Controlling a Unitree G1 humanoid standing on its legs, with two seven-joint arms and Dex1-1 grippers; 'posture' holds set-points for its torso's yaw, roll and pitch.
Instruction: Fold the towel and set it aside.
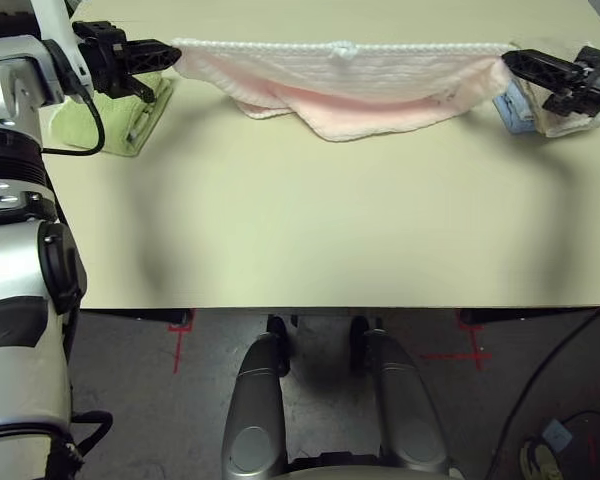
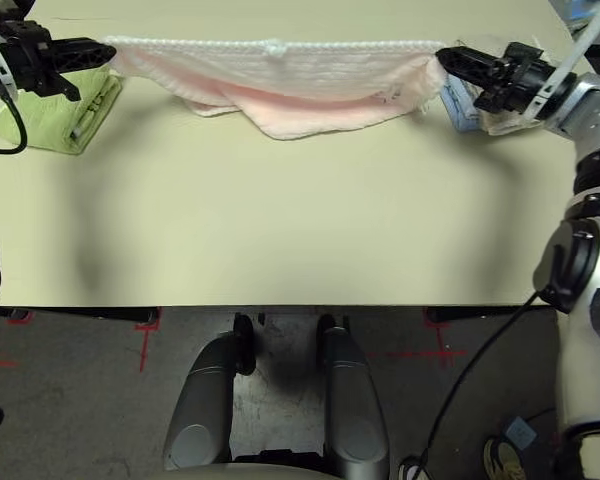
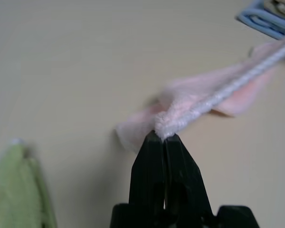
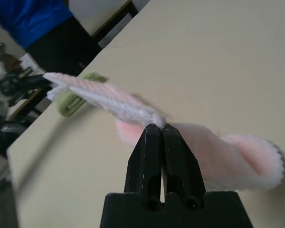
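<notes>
The pale pink towel hangs stretched between my two grippers over the far part of the table, its white stitched edge pulled taut on top and its lower part sagging onto the tabletop. My left gripper is shut on the towel's left corner. At the other end my right gripper is shut on the right corner. The wrist views show each pair of black fingers pinched together on the edging.
A light green folded towel lies at the far left under my left gripper. Light blue and beige folded towels lie at the far right by my right gripper. The cream table has bare room in front.
</notes>
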